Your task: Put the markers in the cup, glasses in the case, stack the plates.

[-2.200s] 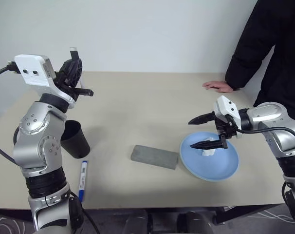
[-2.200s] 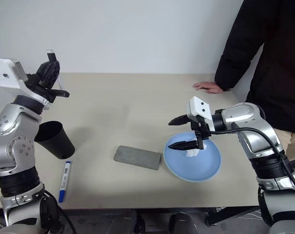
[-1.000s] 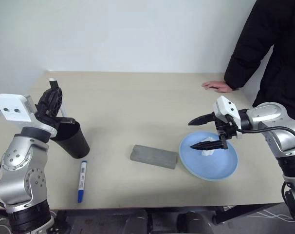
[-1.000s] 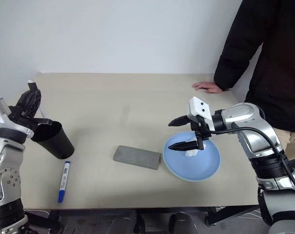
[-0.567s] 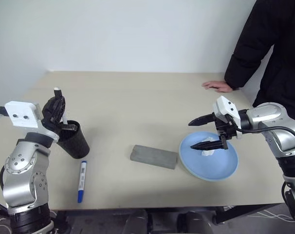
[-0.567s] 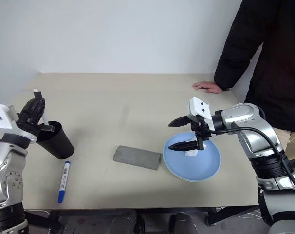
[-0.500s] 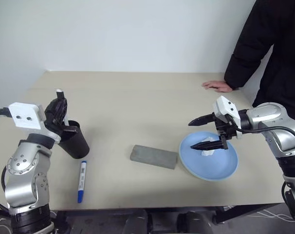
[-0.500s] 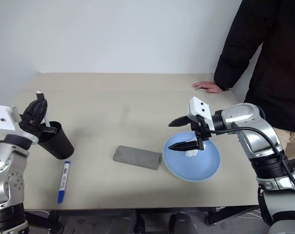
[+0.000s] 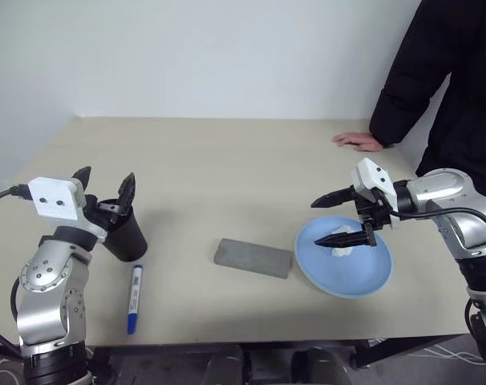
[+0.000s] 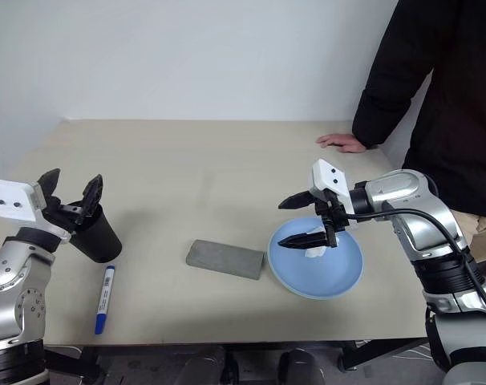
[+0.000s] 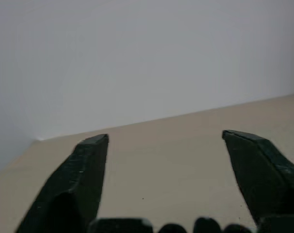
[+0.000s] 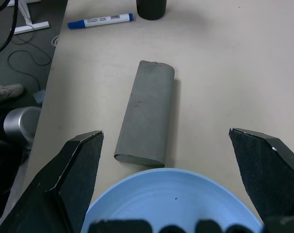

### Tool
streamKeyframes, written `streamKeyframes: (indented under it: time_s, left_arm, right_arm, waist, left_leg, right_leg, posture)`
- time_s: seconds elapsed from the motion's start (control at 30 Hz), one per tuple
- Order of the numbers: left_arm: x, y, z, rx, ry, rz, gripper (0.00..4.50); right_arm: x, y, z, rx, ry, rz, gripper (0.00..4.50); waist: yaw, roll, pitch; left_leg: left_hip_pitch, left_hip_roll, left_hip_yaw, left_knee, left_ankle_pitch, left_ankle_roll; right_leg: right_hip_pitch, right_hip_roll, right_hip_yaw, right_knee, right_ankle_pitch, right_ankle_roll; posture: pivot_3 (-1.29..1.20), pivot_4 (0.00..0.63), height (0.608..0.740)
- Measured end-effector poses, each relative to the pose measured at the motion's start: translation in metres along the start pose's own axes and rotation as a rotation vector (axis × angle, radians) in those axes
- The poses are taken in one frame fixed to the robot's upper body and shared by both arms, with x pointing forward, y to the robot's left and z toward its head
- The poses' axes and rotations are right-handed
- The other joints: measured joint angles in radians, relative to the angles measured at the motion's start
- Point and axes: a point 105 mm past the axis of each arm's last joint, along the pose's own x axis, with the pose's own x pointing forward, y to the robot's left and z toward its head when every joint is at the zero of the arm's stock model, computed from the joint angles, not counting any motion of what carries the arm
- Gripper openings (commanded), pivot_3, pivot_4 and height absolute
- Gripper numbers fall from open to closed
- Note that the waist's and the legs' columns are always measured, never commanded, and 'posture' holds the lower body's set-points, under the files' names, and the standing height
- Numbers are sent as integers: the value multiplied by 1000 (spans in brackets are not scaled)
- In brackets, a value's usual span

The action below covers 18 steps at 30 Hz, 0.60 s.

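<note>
Your left pincer [image 9: 105, 186] gapes wide over the black cup [image 9: 124, 234]; right pincer [image 9: 339, 216] wide too. Blue-capped marker [image 9: 135, 298] is light, slick: pinch mid-barrel.

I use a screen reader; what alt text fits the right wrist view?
The open right gripper hovers over a light blue plate on a beige table. Beyond lie a closed grey case, a blue-capped marker and a black cup.
</note>
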Motion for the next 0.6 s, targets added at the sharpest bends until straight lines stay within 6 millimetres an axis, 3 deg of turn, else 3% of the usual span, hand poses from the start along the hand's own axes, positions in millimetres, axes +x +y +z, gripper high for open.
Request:
streamKeyframes:
  time_s: [0.3, 0.4, 0.6]
  left_arm:
    - [2, -6, 7, -42, -24, -23, 4456]
    - [7, -18, 28, -95, -68, -103, 4456]
    - [2, -62, 94, -156, -153, -402, 4456]
  right_arm:
    - [0, 0, 0, 0, 1, 2, 4500]
    - [-1, 0, 0, 0, 3, 2, 4500]
    - [-1, 1, 0, 0, 4, 7, 4500]
  waist:
    - [0, 0, 0]
    - [0, 0, 0]
    - [0, 0, 0]
  left_leg:
    - [0, 0, 0, 0, 0, 0]
    - [0, 0, 0, 0, 0, 0]
    - [0, 0, 0, -1, 0, 0]
  right_leg:
    - [0, 0, 0, 0, 0, 0]
    - [0, 0, 0, 0, 0, 0]
    - [0, 0, 0, 0, 0, 0]
  posture:
    - [0, 0, 697]
    - [0, 0, 697]
    - [0, 0, 697]
